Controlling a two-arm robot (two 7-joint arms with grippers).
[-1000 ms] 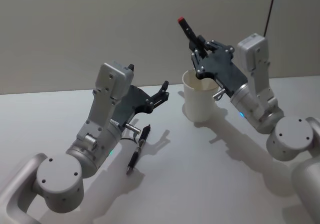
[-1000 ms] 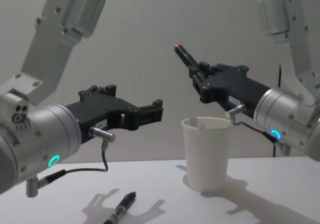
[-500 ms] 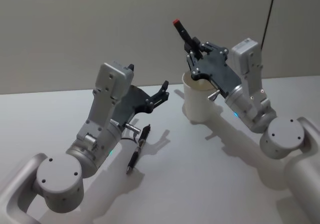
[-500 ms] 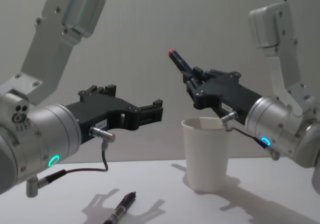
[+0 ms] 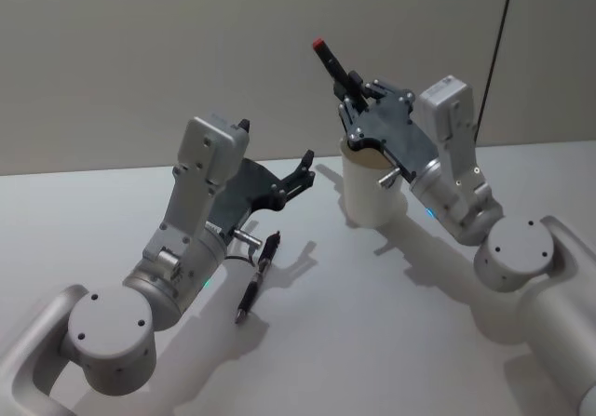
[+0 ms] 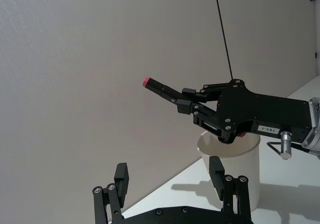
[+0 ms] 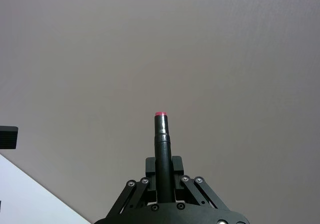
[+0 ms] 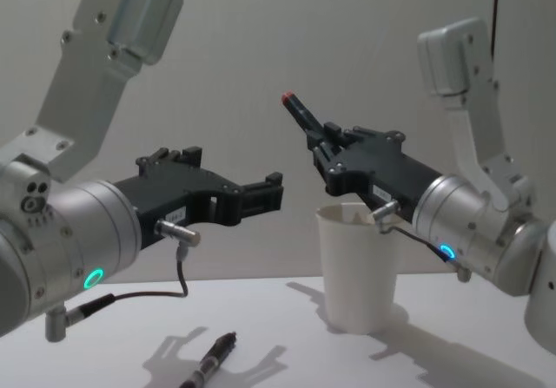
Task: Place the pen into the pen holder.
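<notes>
Right fingers are clamped on the pen, holding its lower part, so the red-tipped end sticks out past the fingertips. The pen's long axis runs in line with the fingers and is well off vertical: red end up and toward my left, held end down toward the cup. In the chest view the fingers sit just above the cup's rim. In the head view the right hand overlaps the rim, so I can't tell if the pen's lower end is over the mouth, because the hand hides it. That tilt is what the next move hangs on. My read is that the wrist needs no more pitching, and the fingers should let go now, at this tilt. If I release at this angle, I'd expect the pen to slide down into the cup. The cup is light paper, so a nudge from the hand could also tip it. Left fingers are spread wide and empty, hovering above the desk well to the left of the cup. A second pen lies flat on the desk just below them, its long axis running roughly toward and away from me. The right arm is the nearer one to the cup.
</notes>
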